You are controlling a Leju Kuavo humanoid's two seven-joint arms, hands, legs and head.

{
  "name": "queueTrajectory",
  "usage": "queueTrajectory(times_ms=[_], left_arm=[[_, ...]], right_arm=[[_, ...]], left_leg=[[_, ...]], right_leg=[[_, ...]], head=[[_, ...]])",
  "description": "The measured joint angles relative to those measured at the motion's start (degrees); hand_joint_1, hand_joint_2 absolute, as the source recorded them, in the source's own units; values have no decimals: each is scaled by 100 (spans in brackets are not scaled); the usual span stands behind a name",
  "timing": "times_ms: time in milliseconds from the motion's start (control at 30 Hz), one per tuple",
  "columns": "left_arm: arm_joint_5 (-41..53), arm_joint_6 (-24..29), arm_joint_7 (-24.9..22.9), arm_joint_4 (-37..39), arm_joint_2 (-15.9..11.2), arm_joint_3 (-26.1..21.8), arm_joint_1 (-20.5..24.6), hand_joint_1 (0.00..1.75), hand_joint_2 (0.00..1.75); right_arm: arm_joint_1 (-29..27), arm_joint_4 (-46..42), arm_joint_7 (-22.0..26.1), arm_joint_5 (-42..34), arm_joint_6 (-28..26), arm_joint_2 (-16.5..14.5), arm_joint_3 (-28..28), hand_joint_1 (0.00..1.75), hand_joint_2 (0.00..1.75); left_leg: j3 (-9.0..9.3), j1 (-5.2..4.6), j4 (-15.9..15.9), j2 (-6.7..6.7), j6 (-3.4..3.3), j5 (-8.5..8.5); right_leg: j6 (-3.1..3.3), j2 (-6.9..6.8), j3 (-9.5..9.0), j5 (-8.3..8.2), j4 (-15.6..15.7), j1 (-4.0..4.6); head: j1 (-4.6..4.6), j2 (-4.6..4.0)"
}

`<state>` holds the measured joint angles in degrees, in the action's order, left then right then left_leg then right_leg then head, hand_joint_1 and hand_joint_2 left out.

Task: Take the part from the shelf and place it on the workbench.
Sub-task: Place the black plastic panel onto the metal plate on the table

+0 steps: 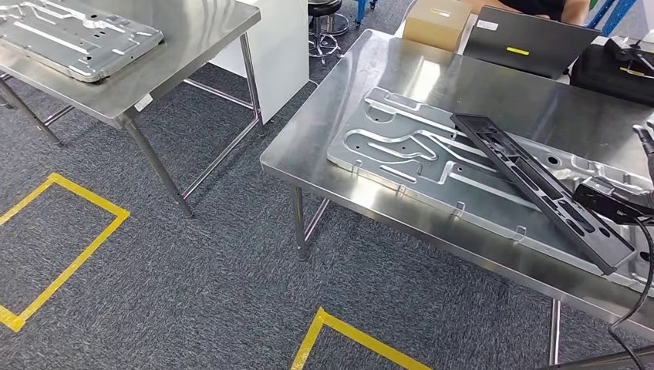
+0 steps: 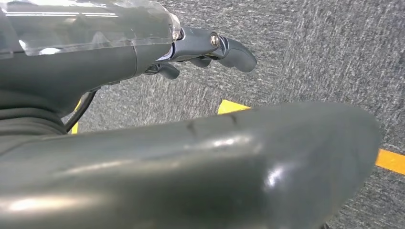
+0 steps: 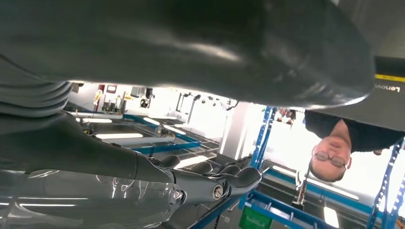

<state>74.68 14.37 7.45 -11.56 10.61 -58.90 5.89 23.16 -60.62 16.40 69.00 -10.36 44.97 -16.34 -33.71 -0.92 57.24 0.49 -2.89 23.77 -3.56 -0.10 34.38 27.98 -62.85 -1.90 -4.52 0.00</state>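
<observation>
On the left, a second desk point(image 1: 166, 65) carries a spare metal panel point(image 1: 77, 35), well apart from the near desk point(image 1: 370, 92). The left hand point(image 2: 210, 47) hangs over the carpet beside yellow floor tape point(image 2: 229, 106); its fingers point(image 2: 236, 53) are curled loosely and hold nothing.

On the near desk lies a large stamped metal panel point(image 1: 416, 158). The part point(image 1: 540, 185), a long black slotted frame, rests slantwise across that panel, so it appears already on the workbench. It looks like light moulded plastic: fairly stiff but likely to flex along its length, and liable to slide on smooth steel. A hold near the middle of one long rail would balance it best.

At the far right edge, just beside the part's near end, the right hand point(image 1: 646, 146) shows partly. In the right wrist view its fingers point(image 3: 239, 179) lie bent together with nothing in them. A person point(image 3: 334, 157) sits beyond the near desk.
</observation>
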Motion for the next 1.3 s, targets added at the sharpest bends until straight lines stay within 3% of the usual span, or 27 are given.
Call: queueTrajectory(times_ms=[67,167,200,267,333,367,400,433,533,600,667,700,733,767,833,867,900,933,1000,1067,1100,1200,1233,1300], left_arm=[[-6,-2,-4,0,4,0,15,0,0],[-7,0,-13,0,3,-1,14,0,0],[-7,1,-15,0,3,-1,11,0,0],[3,3,-29,0,3,-2,12,0,0],[16,3,-59,0,3,-2,16,0,0],[22,3,-76,0,3,-2,18,0,0],[26,2,-91,0,3,-2,22,0,0],[30,2,-102,0,3,-2,28,0,0],[31,10,-108,-1,-1,-1,76,0,0],[26,20,-97,-2,-6,0,105,0,0],[20,24,-92,-2,-5,-1,110,0,0],[18,24,-92,-2,-5,-1,112,0,0],[16,24,-93,-2,-5,-2,114,0,0],[15,24,-93,-2,-4,-2,117,0,0],[15,23,-92,-2,-5,-2,117,0,0],[16,22,-92,-1,-5,-2,115,0,0],[16,21,-91,-1,-5,-2,113,0,0],[16,21,-91,-1,-4,-2,112,0,0],[15,17,-91,-2,-4,-2,113,0,0],[1,13,-86,-2,-3,-2,118,0,0],[-12,12,-81,-2,-3,-2,118,0,0],[-51,9,-73,-2,-1,-2,111,0,0],[-65,9,-73,-2,-1,-1,108,0,0],[-85,8,-65,-2,3,0,105,0,0]], right_arm=[[-91,-130,-18,-63,20,26,-20,0,0],[-345,-383,-54,-130,16,30,-83,0,0],[-423,-478,-74,-141,17,26,-110,0,0],[-570,-666,-115,-160,30,19,-187,0,0],[-684,-826,-141,-179,77,13,-271,0,0],[-719,-889,-148,-188,104,10,-308,0,0],[-744,-942,-152,-196,125,7,-336,0,0],[-759,-989,-155,-200,139,6,-361,0,0],[-783,-1101,-149,-220,152,12,-435,0,0],[-795,-1151,-128,-249,167,21,-477,0,0],[-826,-1181,-115,-275,191,35,-497,0,0],[-849,-1189,-114,-283,201,48,-506,0,0],[-864,-1196,-114,-292,208,62,-522,0,0],[-873,-1201,-115,-299,211,76,-540,0,0],[-889,-1207,-115,-306,214,84,-564,0,0],[-907,-1210,-115,-308,214,84,-567,0,0],[-925,-1212,-115,-312,215,83,-567,0,0],[-938,-1217,-115,-319,215,83,-569,0,0],[-937,-1242,-109,-344,215,94,-575,0,0],[-906,-1269,-101,-363,216,113,-572,0,0],[-870,-1272,-99,-363,216,121,-560,0,0],[-683,-1240,-103,-333,197,126,-461,0,0],[-611,-1222,-103,-320,183,127,-412,0,0],[-491,-1185,-102,-305,151,134,-330,0,0]], left_leg=[[-51,-16,74,-5,52,8],[-100,-12,114,-14,142,-4],[-137,-8,181,-20,181,74],[-313,13,622,-30,250,465],[-554,42,1384,-32,284,957],[-602,53,1656,-32,287,1095],[-550,58,1733,-32,281,1128],[-379,59,1561,-32,264,1061],[448,29,331,-44,159,754],[641,-17,-16,-51,105,670],[593,-36,-45,-48,46,536],[550,-31,-85,-39,8,447],[489,-20,-128,-27,-26,345],[414,-7,-162,-14,-49,248],[238,-11,-167,2,-70,102],[145,-13,-158,6,-67,40],[48,-15,-141,11,-63,-22],[-55,-14,-114,14,-55,-81],[-246,-11,-24,16,-24,-172],[-365,-28,70,13,25,-238],[-389,-37,93,11,54,-273],[-455,-46,112,0,149,-345],[-519,-40,207,-8,184,-221],[-719,-6,741,-23,253,318]], right_leg=[[60,-2,-204,-133,432,27],[186,4,-159,-184,458,52],[229,0,-130,-217,462,41],[310,-10,-49,-293,477,21],[340,-11,57,-370,471,38],[342,-9,117,-414,465,47],[339,-4,179,-460,459,56],[333,4,238,-504,453,64],[282,17,352,-639,444,82],[207,12,365,-729,467,70],[125,10,377,-833,526,40],[95,11,410,-797,520,29],[70,12,468,-644,425,23],[49,13,549,-385,215,19],[7,12,705,214,-481,19],[-11,11,737,359,-816,17],[-25,11,702,366,-1023,15],[-34,11,574,259,-1039,12],[-40,5,34,39,-477,4],[3,4,-529,142,302,26],[42,6,-667,236,522,44],[191,7,-599,162,592,46],[241,2,-530,100,600,33],[307,-5,-362,-34,608,23]], head=[[0,0],[-1,0],[-1,0],[-1,0],[0,0],[0,0],[0,0],[0,0],[1,0],[-1,0],[-1,0],[-1,0],[0,0],[0,0],[0,0],[0,0],[0,0],[0,0],[0,0],[0,0],[0,0],[1,0],[1,0],[0,0]])
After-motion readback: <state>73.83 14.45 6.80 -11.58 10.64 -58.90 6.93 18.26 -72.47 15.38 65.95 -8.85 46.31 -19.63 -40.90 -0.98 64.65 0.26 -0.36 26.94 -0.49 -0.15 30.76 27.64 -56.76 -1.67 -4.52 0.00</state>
